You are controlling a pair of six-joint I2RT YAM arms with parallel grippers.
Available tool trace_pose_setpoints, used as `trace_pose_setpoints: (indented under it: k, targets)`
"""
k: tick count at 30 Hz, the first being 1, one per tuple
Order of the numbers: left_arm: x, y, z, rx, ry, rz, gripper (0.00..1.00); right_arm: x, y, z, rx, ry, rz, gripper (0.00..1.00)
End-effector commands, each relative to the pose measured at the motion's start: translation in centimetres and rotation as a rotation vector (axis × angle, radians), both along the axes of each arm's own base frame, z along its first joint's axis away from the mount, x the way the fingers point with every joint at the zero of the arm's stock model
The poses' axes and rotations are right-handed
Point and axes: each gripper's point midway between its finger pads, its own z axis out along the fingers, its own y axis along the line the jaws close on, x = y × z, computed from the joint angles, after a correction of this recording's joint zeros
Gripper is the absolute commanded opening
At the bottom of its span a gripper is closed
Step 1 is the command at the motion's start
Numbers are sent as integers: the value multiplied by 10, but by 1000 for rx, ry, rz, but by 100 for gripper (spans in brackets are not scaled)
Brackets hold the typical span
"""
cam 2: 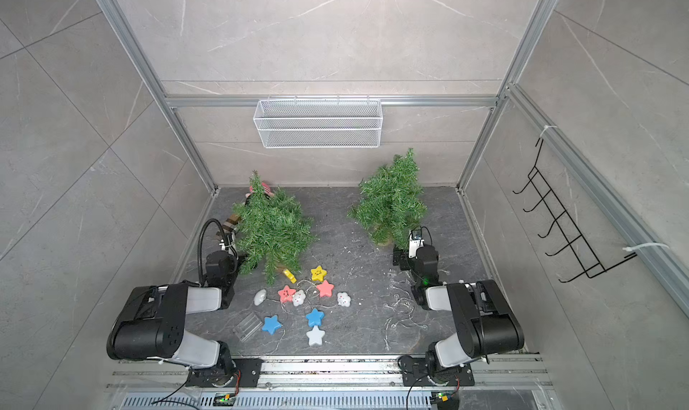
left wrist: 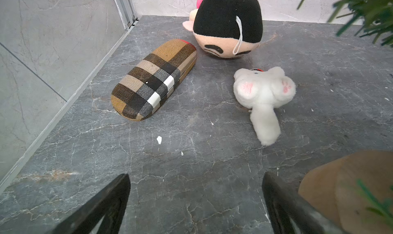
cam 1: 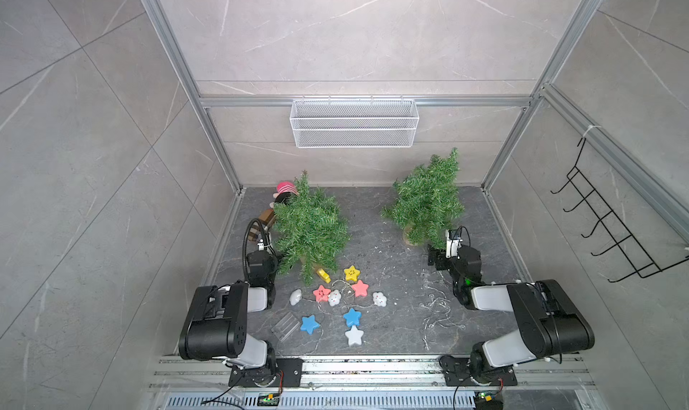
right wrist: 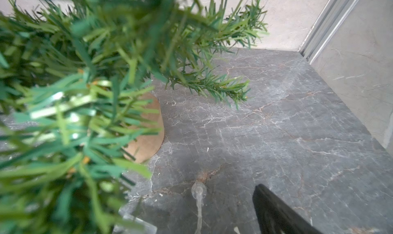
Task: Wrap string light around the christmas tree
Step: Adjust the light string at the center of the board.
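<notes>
- Left tool (left wrist: 195, 179) wide open, empty, above table (left wrist: 191, 137).
- Right tool (cam 1: 433, 257) seemingly wide too, half hidden by tree (cam 1: 428, 199).
- String light (cam 1: 359, 288) lies loose on table.
- Only left wrist view shows white plush toy (left wrist: 261, 92).

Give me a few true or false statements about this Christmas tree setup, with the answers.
1. The left tree and the right tree both stand on the table. True.
2. The star string light is already wrapped around a tree. False: the star string light lies on the table between the arms.
3. The left pincer grips the plaid case. False: the left pincer is open and empty, and the plaid case lies apart from it.
4. The wire basket on the back wall looks empty. True.
</notes>
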Motion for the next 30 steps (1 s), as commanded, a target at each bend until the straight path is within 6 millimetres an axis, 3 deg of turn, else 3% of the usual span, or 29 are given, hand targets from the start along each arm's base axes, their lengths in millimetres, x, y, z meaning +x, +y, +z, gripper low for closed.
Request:
trace_pose_setpoints:
  k: [1,30]
  targets:
    - [9,-1,14,10,-48,-7,100,5,0,7,-9,-29,-5,99]
    - [10,1,12,-15,-37,-11,100,8,0,6,13,-15,8,99]
